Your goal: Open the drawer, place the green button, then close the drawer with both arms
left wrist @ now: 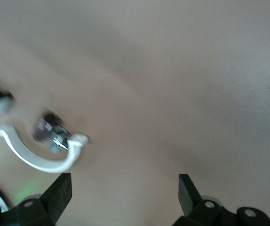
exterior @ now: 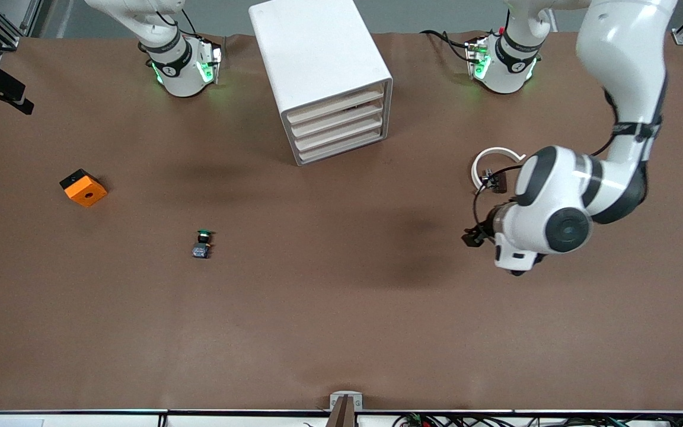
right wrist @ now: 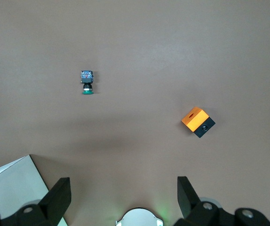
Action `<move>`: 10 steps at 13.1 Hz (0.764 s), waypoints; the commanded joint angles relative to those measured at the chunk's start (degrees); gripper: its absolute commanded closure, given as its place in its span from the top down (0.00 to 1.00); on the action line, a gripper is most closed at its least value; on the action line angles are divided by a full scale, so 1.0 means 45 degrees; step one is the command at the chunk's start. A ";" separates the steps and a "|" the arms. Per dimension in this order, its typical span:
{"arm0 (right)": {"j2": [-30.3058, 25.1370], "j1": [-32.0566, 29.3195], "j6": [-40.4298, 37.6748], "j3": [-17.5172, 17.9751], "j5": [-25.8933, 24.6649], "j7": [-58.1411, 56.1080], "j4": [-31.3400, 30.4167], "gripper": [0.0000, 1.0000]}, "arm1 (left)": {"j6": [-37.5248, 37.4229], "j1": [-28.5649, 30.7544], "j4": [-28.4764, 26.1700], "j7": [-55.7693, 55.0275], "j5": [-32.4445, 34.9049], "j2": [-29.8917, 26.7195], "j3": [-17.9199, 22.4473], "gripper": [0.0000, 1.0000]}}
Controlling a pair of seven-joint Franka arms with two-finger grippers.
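Observation:
The white cabinet (exterior: 312,47) stands between the two arm bases, and all of its beige-fronted drawers (exterior: 341,121) are pushed in. The green-capped button (exterior: 202,244) lies on the brown table toward the right arm's end, nearer the front camera than the cabinet. It also shows in the right wrist view, button (right wrist: 86,81). My right gripper (right wrist: 123,183) is open and empty, high above its own base, and shows at the left edge of the front view. My left gripper (left wrist: 123,181) is open and empty over bare table beside the white band; the left arm's wrist (exterior: 546,219) hides it in the front view.
An orange block with a hole (exterior: 83,187) lies near the right arm's end of the table. A white curved band with small black clips (exterior: 495,166) lies toward the left arm's end, beside the left wrist. A cabinet corner (right wrist: 12,188) shows in the right wrist view.

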 commanded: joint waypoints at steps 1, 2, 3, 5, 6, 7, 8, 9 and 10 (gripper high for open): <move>0.0066 0.0005 -0.0156 0.0022 -0.0228 -0.0137 0.0186 1.00 | -0.0005 -0.0893 0.0745 -0.2929 -0.0370 0.1160 -0.0045 1.00; 0.0066 0.0005 -0.0156 0.0022 -0.0228 -0.0137 0.0186 1.00 | 0.0014 -0.1187 0.0843 -0.4139 -0.0623 0.1531 -0.0045 1.00; 0.0066 0.0005 -0.0156 0.0022 -0.0228 -0.0137 0.0205 1.00 | -0.0005 -0.1518 0.0844 -0.5137 -0.0877 0.1709 -0.0045 1.00; 0.0066 0.0005 -0.0156 0.0022 -0.0228 -0.0137 0.0186 1.00 | -0.0005 -0.2067 0.0805 -0.6723 -0.2180 0.1983 -0.0025 1.00; 0.0066 0.0005 -0.0156 0.0022 -0.0228 -0.0137 0.0186 1.00 | -0.0102 -0.2049 0.0727 -0.7174 -0.3310 0.2042 -0.0025 1.00; 0.0066 0.0024 -0.0156 0.0022 -0.0228 -0.0137 0.0186 1.00 | -0.0277 -0.1991 0.0630 -0.7275 -0.4094 0.2082 -0.0025 1.00; 0.0066 0.0024 -0.0175 0.0022 -0.0228 -0.0137 0.0186 1.00 | -0.0607 -0.2106 0.0610 -0.7392 -0.4354 0.2121 -0.0025 1.00; 0.0066 0.0005 -0.0156 0.0022 -0.0228 -0.0137 0.0186 1.00 | -0.0920 -0.2320 0.0590 -0.7741 -0.4434 0.2199 -0.0025 1.00; 0.0066 0.0024 -0.0175 0.0042 -0.0286 -0.0137 0.0186 1.00 | -0.0981 -0.2380 0.0435 -0.8480 -0.4434 0.2199 -0.0025 1.00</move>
